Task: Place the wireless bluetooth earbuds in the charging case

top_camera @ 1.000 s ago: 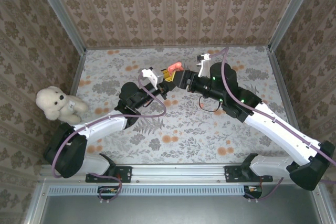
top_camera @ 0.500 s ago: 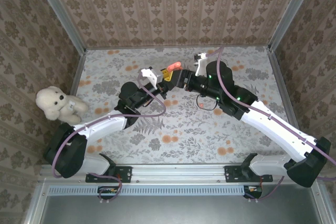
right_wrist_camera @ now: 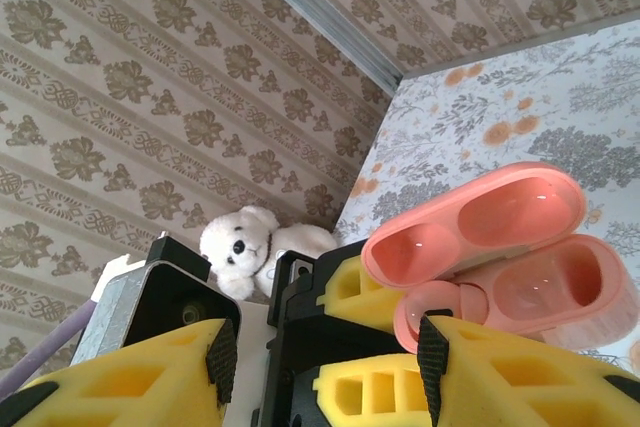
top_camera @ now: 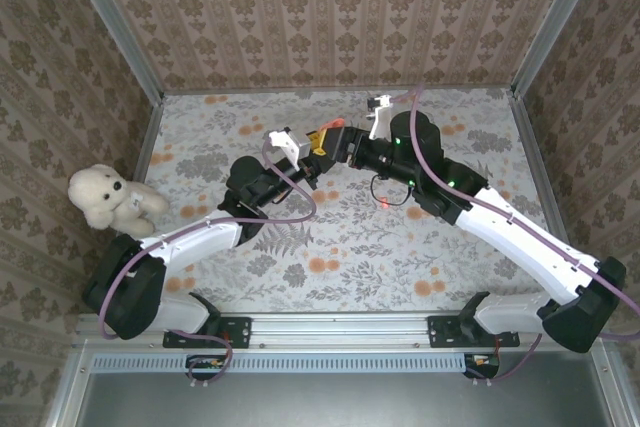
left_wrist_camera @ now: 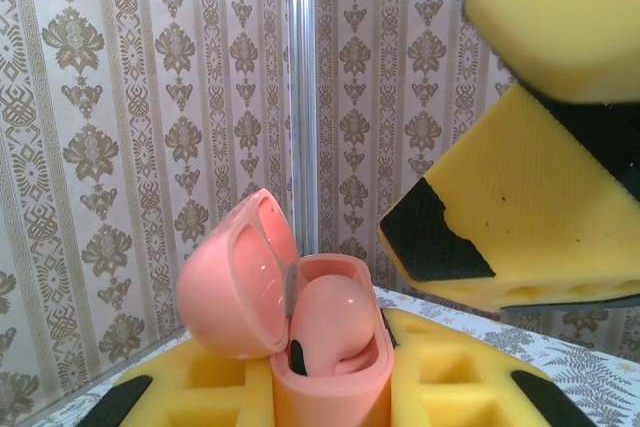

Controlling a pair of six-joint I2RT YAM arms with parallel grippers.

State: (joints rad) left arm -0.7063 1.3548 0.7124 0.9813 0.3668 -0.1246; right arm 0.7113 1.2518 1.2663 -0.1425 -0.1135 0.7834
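My right gripper (top_camera: 346,148) has swung closer, half-spread, beside the glossy pink case (left_wrist_camera: 235,292) pinched in my left gripper (left_wrist_camera: 330,402); the left wrist view reveals a rounded bud (left_wrist_camera: 325,322) inside.

1. Charging case (right_wrist_camera: 505,247): smooth coral-pink plastic, glossy, with bright highlights inside the lid.
2. Earbud (left_wrist_camera: 330,322): the same glossy pink plastic.
3. Left gripper (left_wrist_camera: 330,402) pads (left_wrist_camera: 450,387): yellow, matt, foam-like, finely grained, with black matt patches.
4. Teddy bear (top_camera: 110,199): white fluffy plush.
5. Table (top_camera: 350,247): matt floral-printed covering.
6. Walls (top_camera: 330,17): matt patterned paper.
7. Rail (top_camera: 340,332): pale bare metal.
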